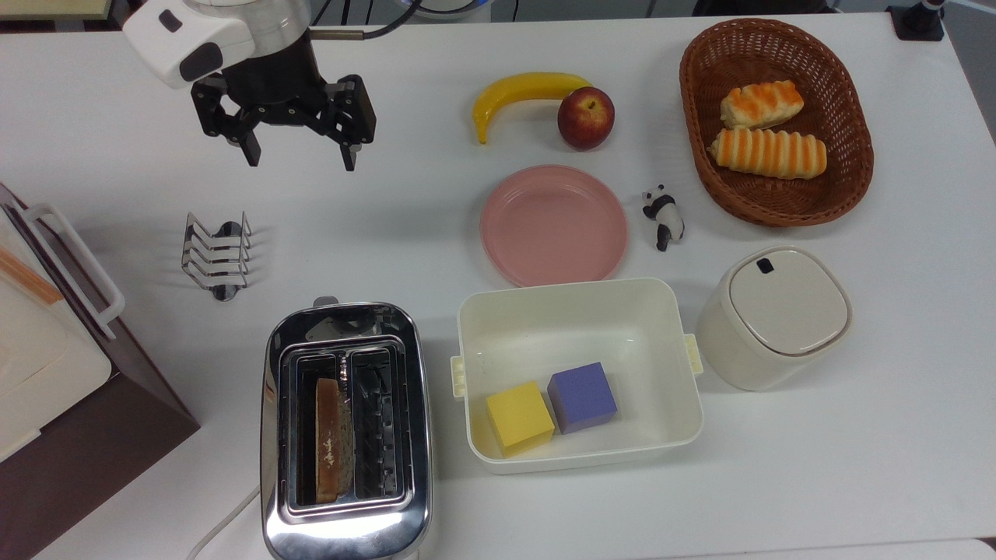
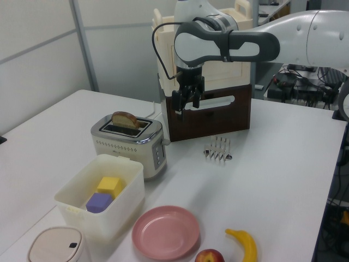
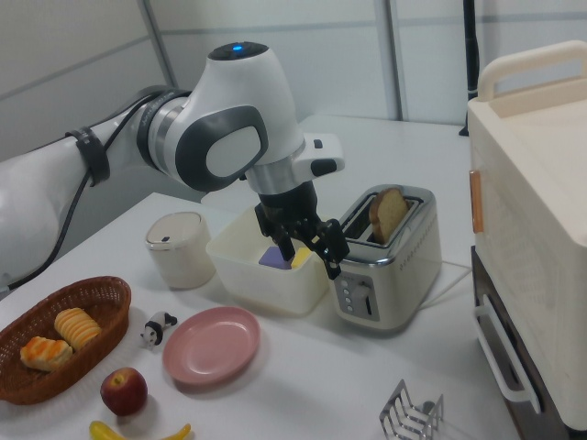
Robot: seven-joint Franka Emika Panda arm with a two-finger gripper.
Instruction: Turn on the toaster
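Fingers of the gripper stand spread apart and empty, hanging above the desk at the far left of the top view, beyond the rack. At the top view's left edge sits the box, white over brown, with a white handle. The rack stands between the gripper and the toaster, apart from both. The toaster rests at the lower left of the top view, well apart from the gripper; a bread slice stands in its left slot, and its lever shows on the end face in the right view. Just right of the toaster is the tub, holding a yellow cube and a purple cube side by side. Beyond the tub lie the plate, the banana and the apple. Further right come the panda, the bin and the basket with two buns.
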